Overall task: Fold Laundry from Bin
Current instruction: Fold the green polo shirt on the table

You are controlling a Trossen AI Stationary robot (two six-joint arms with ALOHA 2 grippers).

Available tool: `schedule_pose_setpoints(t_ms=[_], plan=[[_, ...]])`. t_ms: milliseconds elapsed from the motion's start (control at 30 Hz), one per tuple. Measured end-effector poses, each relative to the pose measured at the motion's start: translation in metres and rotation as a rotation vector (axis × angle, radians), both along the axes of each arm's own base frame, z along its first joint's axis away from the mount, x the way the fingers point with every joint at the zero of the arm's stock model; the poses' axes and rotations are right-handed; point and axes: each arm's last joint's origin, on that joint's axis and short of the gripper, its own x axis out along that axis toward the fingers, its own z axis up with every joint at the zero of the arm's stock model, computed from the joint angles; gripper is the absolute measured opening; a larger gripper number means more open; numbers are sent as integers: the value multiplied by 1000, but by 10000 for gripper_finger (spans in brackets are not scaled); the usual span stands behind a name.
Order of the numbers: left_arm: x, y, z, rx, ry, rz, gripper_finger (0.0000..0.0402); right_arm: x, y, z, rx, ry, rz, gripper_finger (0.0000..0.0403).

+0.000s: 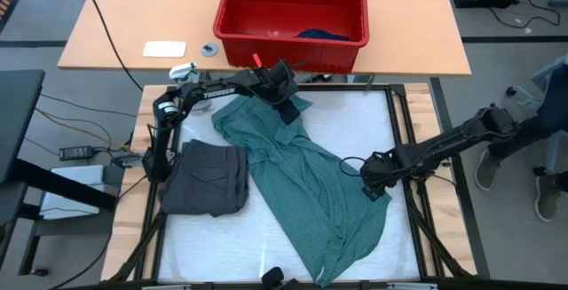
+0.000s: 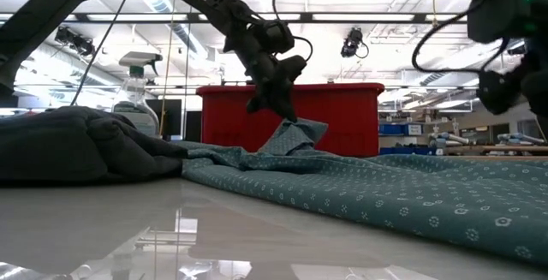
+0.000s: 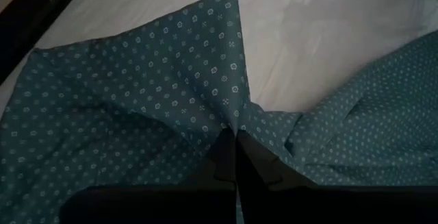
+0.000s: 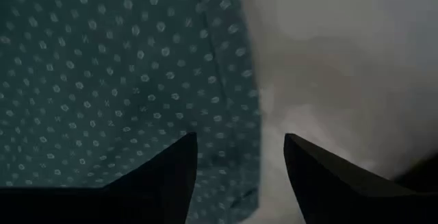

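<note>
The teal-green dotted T-shirt point(image 1: 306, 188) lies spread across the white work surface point(image 1: 382, 121) as a long diagonal band, its lower hem reaching toward the near edge and its upper end lying close to the red bin point(image 1: 293, 11). Just beside the shirt, on the left arm's side of it, sits a folded dark grey piece point(image 1: 206, 177), touching or nearly touching the shirt's edge. On the shirt's other side, the right gripper point(image 4: 239, 176) hangs low at the garment's edge, its two dark fingers point(image 4: 171, 176) spread apart with one over the dotted cloth and the other over bare white surface; nothing is held between them. Farther on, at the shirt's upper end, the left gripper point(image 3: 236, 152) is pinched tight on a fold of the dotted cloth, and the low view shows that corner of the shirt lifted off the surface into a small peak under the fingers. Beyond the shirt, on the wooden table point(image 1: 133, 24), stands the bin, with a dark blue piece point(image 1: 321, 35) lying at its bottom
</note>
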Motion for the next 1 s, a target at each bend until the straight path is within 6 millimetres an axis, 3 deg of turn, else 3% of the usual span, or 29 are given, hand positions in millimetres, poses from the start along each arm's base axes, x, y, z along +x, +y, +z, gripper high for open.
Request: schedule_pose_setpoints(t_ms=[200, 367, 567, 867, 1000], plan=[[-2, 8, 1, 9, -15, 22, 0, -7, -1, -19, 64, 3, -38, 160], [-1, 16, 10, 35, -93, 93, 0, -4, 1, -5, 160, 33, -6, 21], [0, 18, 42, 73, -195, 112, 0, 8, 4, 41, 142, 58, -58, 8], [-1, 21, 49, 66, -201, 156, 0, -1, 7, 112, -18, 187, -89, 5], [2, 22, 65, 48, -257, 168, 0, -2, 14, 128, -33, 176, -96, 5]])
